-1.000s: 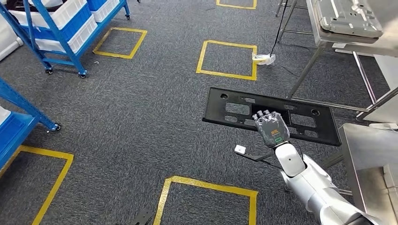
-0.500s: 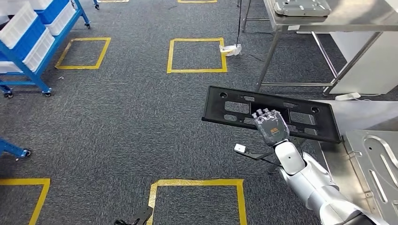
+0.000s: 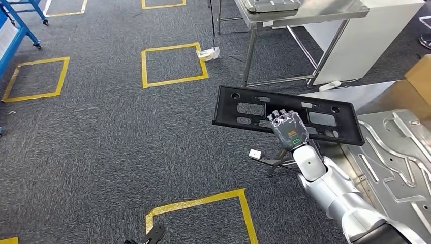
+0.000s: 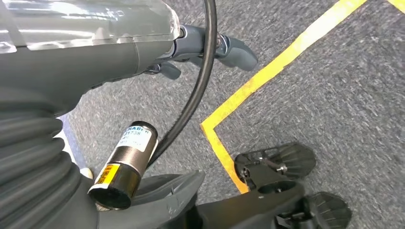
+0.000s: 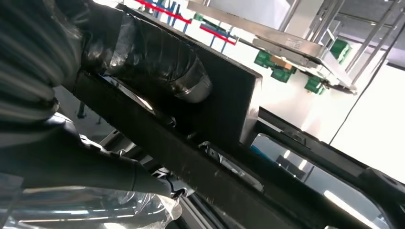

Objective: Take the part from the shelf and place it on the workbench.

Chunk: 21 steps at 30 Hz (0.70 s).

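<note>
The right hand (image 3: 290,133), grey and dark-fingered on a silver jointed arm, grasped a long, flat black plastic panel (image 3: 244,108) pierced with rectangular cut-outs and round holes. The panel was held roughly level above the speckled grey carpet (image 3: 101,137), its far-right end overlapping the edge of a brushed steel workbench (image 3: 356,94). On that bench lay a pressed sheet-metal plate (image 3: 401,152) with raised ribs, cut off at the picture's right edge. In the right wrist view the thick grey thumb (image 5: 157,67) pressed on the panel's matte face, while the darker fingers were hidden behind it.

Yellow tape squares (image 3: 174,64) marked the carpet. A second steel-legged table (image 3: 300,12) stood further off, its top cropped by the frame. A corner of a blue metal rack (image 3: 20,30) showed at the left.

The left hand (image 4: 210,45) hung over the carpet beside a black cable (image 4: 200,81); its fingers were partly hidden behind the arm, but they were released and held nothing.
</note>
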{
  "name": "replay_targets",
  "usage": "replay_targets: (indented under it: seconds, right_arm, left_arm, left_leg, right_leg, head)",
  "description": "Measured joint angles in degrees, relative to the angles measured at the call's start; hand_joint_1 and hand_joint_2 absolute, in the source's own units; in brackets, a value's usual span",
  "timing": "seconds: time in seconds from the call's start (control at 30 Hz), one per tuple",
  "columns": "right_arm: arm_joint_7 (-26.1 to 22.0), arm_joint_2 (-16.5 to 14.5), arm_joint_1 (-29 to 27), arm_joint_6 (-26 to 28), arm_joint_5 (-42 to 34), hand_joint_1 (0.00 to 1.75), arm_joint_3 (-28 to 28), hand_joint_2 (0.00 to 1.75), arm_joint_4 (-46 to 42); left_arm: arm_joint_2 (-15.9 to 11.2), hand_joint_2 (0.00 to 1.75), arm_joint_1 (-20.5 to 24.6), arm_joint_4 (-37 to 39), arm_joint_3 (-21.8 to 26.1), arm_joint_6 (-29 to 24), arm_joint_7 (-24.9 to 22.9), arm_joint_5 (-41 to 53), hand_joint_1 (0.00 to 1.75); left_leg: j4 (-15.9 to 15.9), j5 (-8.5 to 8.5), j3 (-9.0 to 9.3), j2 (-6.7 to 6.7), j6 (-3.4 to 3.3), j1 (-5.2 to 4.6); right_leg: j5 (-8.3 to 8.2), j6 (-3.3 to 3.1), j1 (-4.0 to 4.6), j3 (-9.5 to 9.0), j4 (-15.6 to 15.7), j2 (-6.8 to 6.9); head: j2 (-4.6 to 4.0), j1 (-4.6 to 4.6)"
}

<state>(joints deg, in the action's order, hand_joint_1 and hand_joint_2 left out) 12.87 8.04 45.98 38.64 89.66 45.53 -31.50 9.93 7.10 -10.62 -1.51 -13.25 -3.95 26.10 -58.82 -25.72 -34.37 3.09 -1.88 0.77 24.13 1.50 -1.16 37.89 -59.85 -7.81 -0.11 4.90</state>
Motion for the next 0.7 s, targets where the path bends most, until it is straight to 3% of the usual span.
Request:
replay_targets:
  seconds: [0.03,0.1,0.17,0.2,0.27,0.3,0.37,0.4,0.47,0.53,0.6,0.67,0.7]
  right_arm:
    - [-0.04,-0.01,0.13,0.00,0.00,1.75,0.01,1.75,0.09]
    - [-0.07,-0.08,0.46,0.00,0.00,1.75,0.09,1.75,0.19]
    - [-0.06,-0.14,0.57,-0.01,0.00,1.75,0.32,1.75,0.34]
    - [-0.04,-0.15,0.57,-0.01,0.00,1.75,0.43,1.75,0.45]
    - [0.09,-0.15,0.73,0.02,0.00,1.75,0.52,1.75,0.61]
    - [0.18,-0.16,0.91,0.04,0.00,1.75,0.52,1.75,0.64]
    - [0.38,-0.24,1.34,0.07,0.00,1.75,0.54,1.75,0.64]
    - [0.50,-0.26,1.51,0.07,0.00,1.75,0.54,1.75,0.65]
    - [0.73,-0.24,1.67,0.07,0.00,1.75,0.55,1.75,0.69]
    - [0.84,-0.26,1.87,0.07,0.00,1.75,0.55,1.75,0.69]
    - [0.92,-0.37,2.08,0.07,0.00,1.75,0.55,1.75,0.68]
    - [0.98,-0.43,2.03,0.07,0.00,1.75,0.55,1.75,0.68]
    - [0.98,-0.45,1.95,0.07,0.00,1.75,0.55,1.75,0.69]
  left_arm:
    - [0.05,1.75,0.07,-0.01,0.00,0.00,0.02,0.02,0.00]
    - [0.09,1.75,0.02,-0.01,0.03,-0.05,0.02,0.04,0.00]
    - [0.04,1.75,-0.15,-0.01,0.13,-0.12,0.02,0.04,0.00]
    - [0.01,1.75,-0.17,-0.01,0.23,-0.14,0.04,0.04,0.00]
    - [0.04,1.75,-0.08,-0.01,0.42,-0.09,0.12,0.10,0.00]
    - [0.07,1.75,-0.02,-0.01,0.49,-0.07,0.16,0.14,0.00]
    - [0.11,1.75,0.07,-0.01,0.57,-0.04,0.20,0.20,0.00]
    - [0.13,1.75,0.11,-0.01,0.62,-0.04,0.21,0.22,0.00]
    - [0.14,1.75,0.21,-0.03,0.78,-0.04,0.21,0.27,0.00]
    - [0.15,1.75,0.35,-0.06,0.91,-0.07,0.26,0.30,0.00]
    - [0.14,1.75,0.28,-0.07,0.97,-0.08,0.33,0.30,0.00]
    - [0.10,1.75,-0.01,-0.07,1.01,-0.08,0.36,0.31,0.00]
    - [0.08,1.75,-0.11,-0.07,1.02,-0.08,0.36,0.33,0.00]
  left_leg:
    - [0.48,0.27,0.17,-0.77,-0.34,0.05]
    - [0.90,0.44,0.30,-2.23,-0.72,-0.04]
    - [0.79,0.28,0.29,-3.76,-0.79,-0.15]
    - [0.71,0.14,0.30,-4.56,-0.77,-0.16]
    - [0.54,-0.19,0.45,-6.02,-0.60,-0.16]
    - [0.47,-0.40,0.59,-6.69,-0.44,-0.26]
    - [0.39,-0.75,0.85,-7.89,-0.01,-0.57]
    - [0.39,-0.90,0.98,-8.48,0.23,-0.71]
    - [0.40,-1.29,1.24,-9.46,0.77,-0.74]
    - [-1.57,-2.89,0.73,-7.76,1.25,-0.56]
    - [-8.02,-6.26,-2.07,-4.79,1.51,-0.32]
    - [-15.24,-8.72,-5.82,-3.79,1.60,-0.26]
    - [-16.61,-8.48,-6.78,-3.67,1.59,-0.26]
  right_leg:
    - [1.00,0.20,0.19,0.76,-1.49,1.64]
    - [4.36,0.48,0.41,3.64,-7.69,5.69]
    - [6.49,0.78,0.29,6.45,-13.73,7.16]
    - [6.11,0.87,0.24,6.62,-14.23,7.48]
    - [2.87,0.79,0.29,3.70,-8.95,8.49]
    - [1.42,0.57,0.59,1.50,-4.90,9.91]
    - [0.02,-0.19,1.27,-1.24,0.38,11.79]
    - [0.15,-0.55,1.58,-1.49,1.08,11.96]
    - [-0.03,-1.17,1.49,-1.49,1.28,10.46]
    - [-0.21,-1.86,1.09,-1.86,1.68,9.15]
    - [-0.23,-2.40,0.88,-2.11,1.79,7.86]
    - [-0.14,-2.59,0.92,-2.12,1.58,6.28]
    - [-0.07,-2.62,0.95,-2.11,1.42,5.40]
  head:
    - [0.00,0.11]
    - [0.00,0.32]
    - [0.00,0.34]
    - [0.00,0.34]
    - [0.00,0.34]
    - [0.00,0.34]
    - [0.00,0.32]
    - [0.00,0.30]
    - [0.00,0.28]
    - [0.00,0.26]
    - [0.00,0.20]
    - [0.00,0.15]
    - [0.00,0.15]
